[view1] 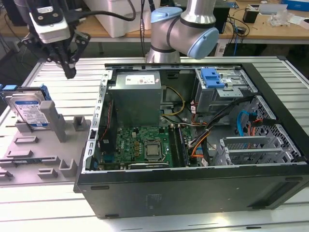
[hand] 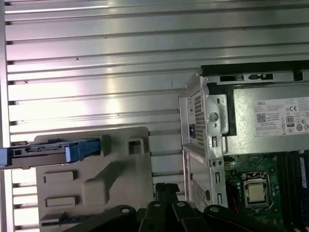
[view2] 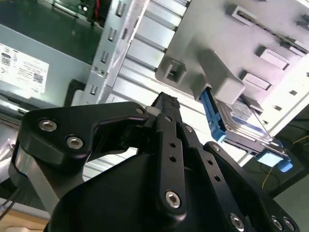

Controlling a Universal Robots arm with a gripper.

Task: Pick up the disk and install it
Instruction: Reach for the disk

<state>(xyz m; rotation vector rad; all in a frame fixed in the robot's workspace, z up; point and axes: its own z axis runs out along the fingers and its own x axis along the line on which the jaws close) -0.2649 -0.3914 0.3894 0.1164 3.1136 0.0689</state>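
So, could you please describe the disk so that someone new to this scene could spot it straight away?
Start from the open computer case and look to the exterior view's left, to the grey plastic fixture on the slotted metal table. The disk stands on edge in it, beside a grey post. Nothing else there has a white-and-blue label and blue carrier frame.

- Ribbed metal counter (view1: 72, 92), bearing everything below.
- Black computer case (view1: 193, 193), on its side, open upward.
- Big grey metal box (view1: 135, 99) with white label, inside the case toward the exterior view's left.
- Green motherboard (view1: 126, 145) just beside that box, processor socket (view1: 153, 151) filled.
- Small blue plastic latch (view1: 213, 77) on a grey metal cage.
- Orange, yellow and black cables (view1: 200, 140) between board and cage.
- Grey plastic holder (view1: 48, 154) with slots and posts, left of the case in the exterior view.
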